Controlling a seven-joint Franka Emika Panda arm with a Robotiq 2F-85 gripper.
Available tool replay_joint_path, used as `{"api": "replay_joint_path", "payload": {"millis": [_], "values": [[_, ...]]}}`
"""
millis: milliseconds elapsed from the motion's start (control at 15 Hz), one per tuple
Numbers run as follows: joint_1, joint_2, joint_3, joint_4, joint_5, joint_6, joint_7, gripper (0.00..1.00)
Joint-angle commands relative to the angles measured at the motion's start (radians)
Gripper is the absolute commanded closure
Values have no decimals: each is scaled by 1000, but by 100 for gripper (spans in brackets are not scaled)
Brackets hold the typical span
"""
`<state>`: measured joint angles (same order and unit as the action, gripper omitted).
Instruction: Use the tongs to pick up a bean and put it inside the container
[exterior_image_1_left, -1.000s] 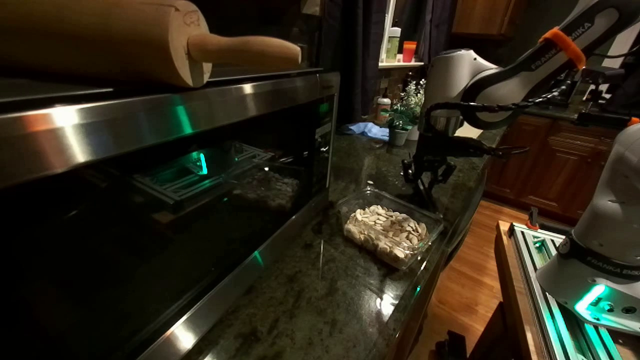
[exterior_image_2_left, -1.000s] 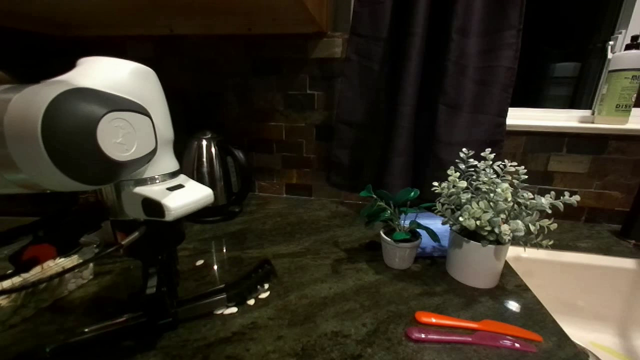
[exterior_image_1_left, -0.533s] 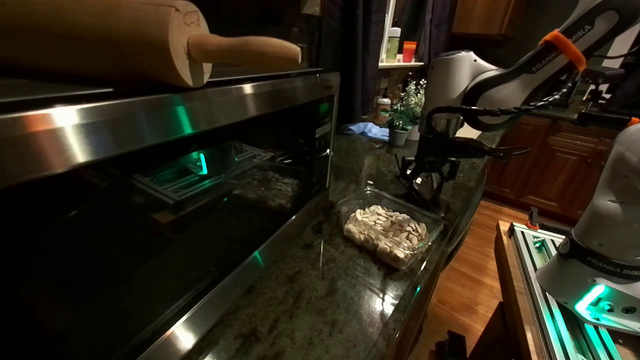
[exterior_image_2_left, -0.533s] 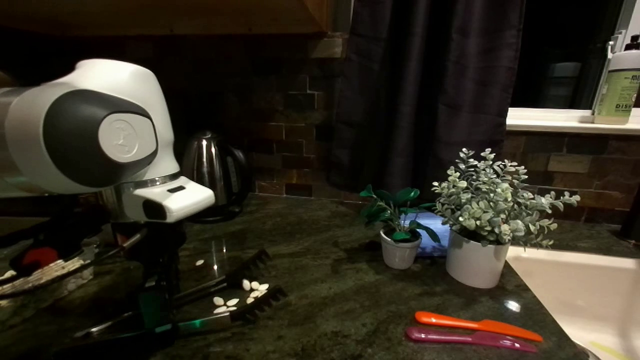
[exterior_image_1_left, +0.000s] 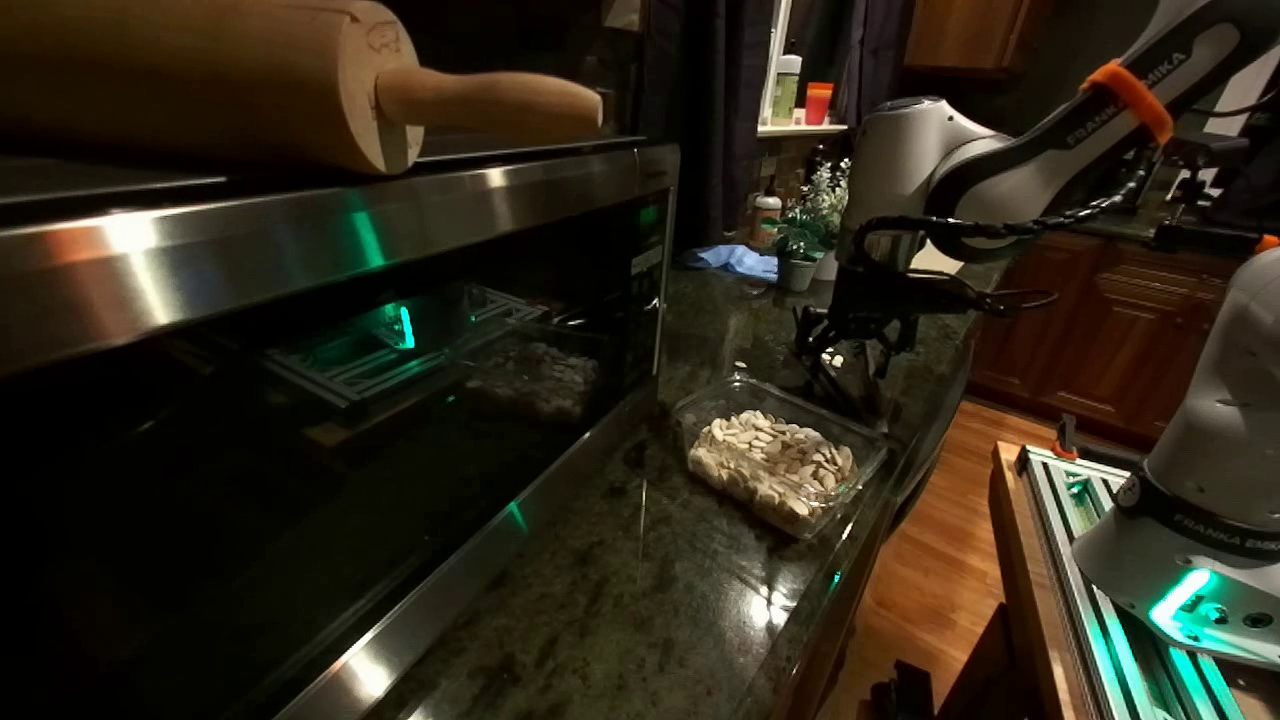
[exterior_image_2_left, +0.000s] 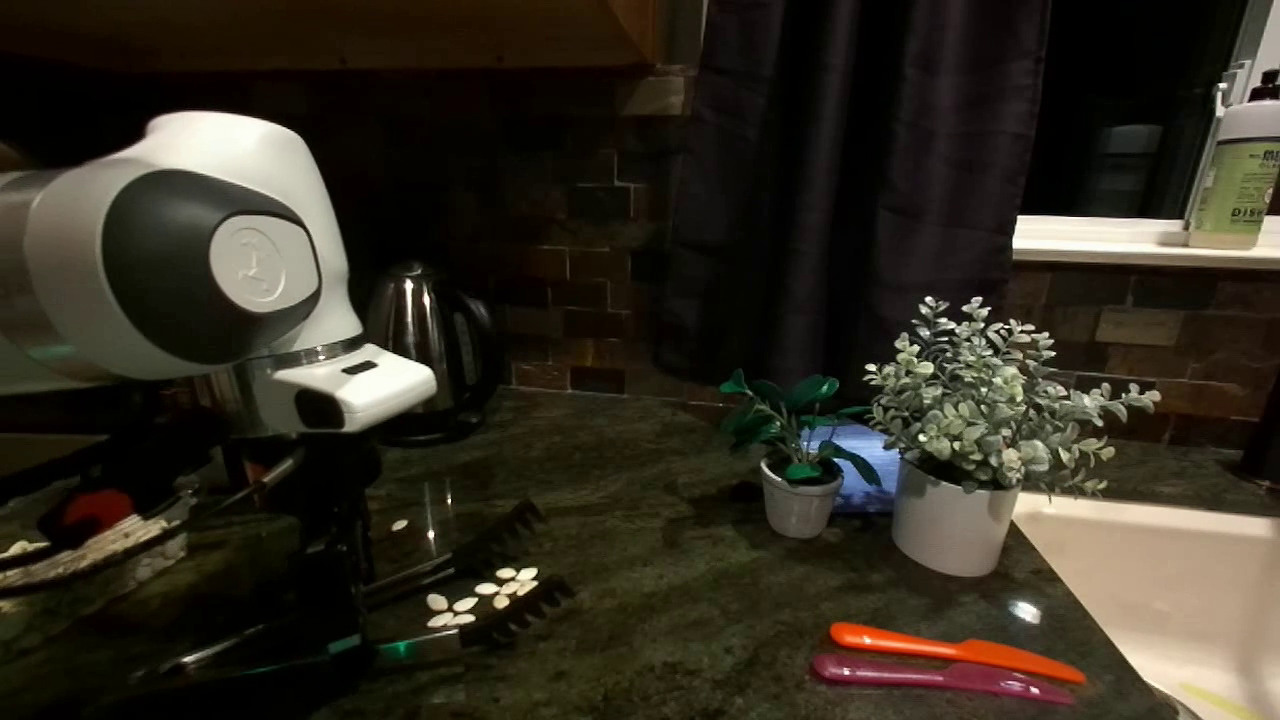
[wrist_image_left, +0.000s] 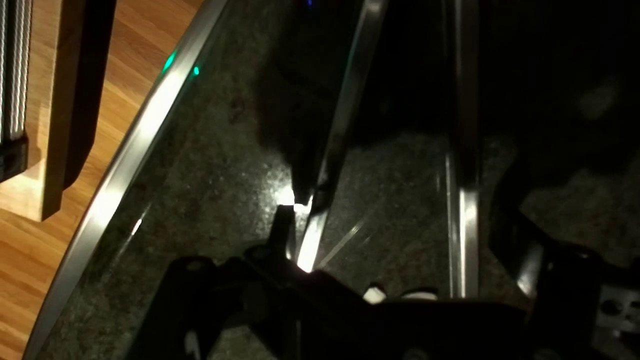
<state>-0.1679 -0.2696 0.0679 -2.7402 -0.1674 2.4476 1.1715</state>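
My pincer (wrist_image_left: 397, 217) stands wide, unclenched, around both arms of the tongs (wrist_image_left: 469, 220); beans (exterior_image_2_left: 487, 589) lie between their tips on dark countertop (exterior_image_2_left: 660, 610), a kettle (exterior_image_2_left: 415, 325) behind.

Mostly dark | white glare on the counter (exterior_image_1_left: 620, 570) | green light on my base (exterior_image_1_left: 1195, 470) | wrist view blurry, my gripper (wrist_image_left: 395, 207) nearly black
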Motion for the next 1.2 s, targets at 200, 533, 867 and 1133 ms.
{"api": "replay_joint_path", "payload": {"millis": [200,533,867,1133], "values": [[-55,0,0,-13,-139,73,88,0],[-69,15,1,-7,-181,97,121,0],[-67,23,-3,-8,-188,103,130,14],[-66,8,-5,-24,-187,104,126,38]]}}
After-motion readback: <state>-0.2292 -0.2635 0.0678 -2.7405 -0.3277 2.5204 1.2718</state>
